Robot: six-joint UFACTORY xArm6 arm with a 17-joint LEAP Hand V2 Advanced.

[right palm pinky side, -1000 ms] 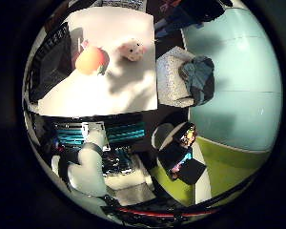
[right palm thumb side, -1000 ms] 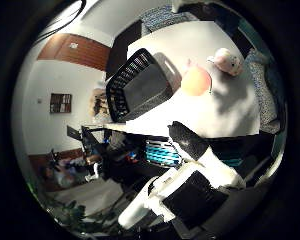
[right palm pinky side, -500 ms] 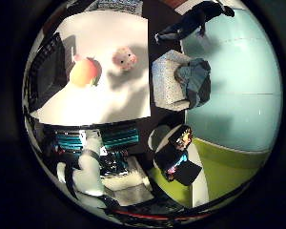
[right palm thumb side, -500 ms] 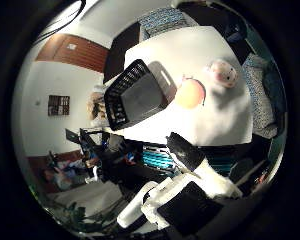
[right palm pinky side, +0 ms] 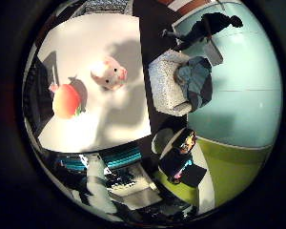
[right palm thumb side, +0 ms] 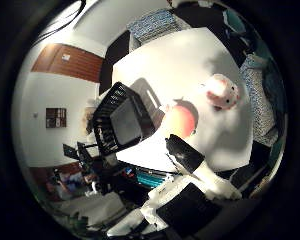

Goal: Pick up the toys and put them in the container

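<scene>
A pink pig toy (right palm pinky side: 109,73) lies on the white table (right palm pinky side: 105,33). An orange peach toy (right palm pinky side: 66,100) with a green leaf lies on the same table, between the pig and the black slatted container (right palm thumb side: 121,125). The container stands at the table's edge with nothing visible inside. My hand (right palm thumb side: 190,197) hangs above the table, well clear of both toys. One black-tipped white finger (right palm thumb side: 184,154) reaches out straight toward the peach, holding nothing.
A grey upholstered chair (right palm pinky side: 169,86) with dark clothing on it stands beside the table. Another patterned chair (right palm thumb side: 157,22) stands at the table's far side. A teal crate (right palm pinky side: 119,157) sits under the table edge. Green and pale blue floor lies beyond.
The whole picture has shifted, so the camera has moved. The table and both toys now fill more of each view and sit closer to the palm. The toys keep their places.
</scene>
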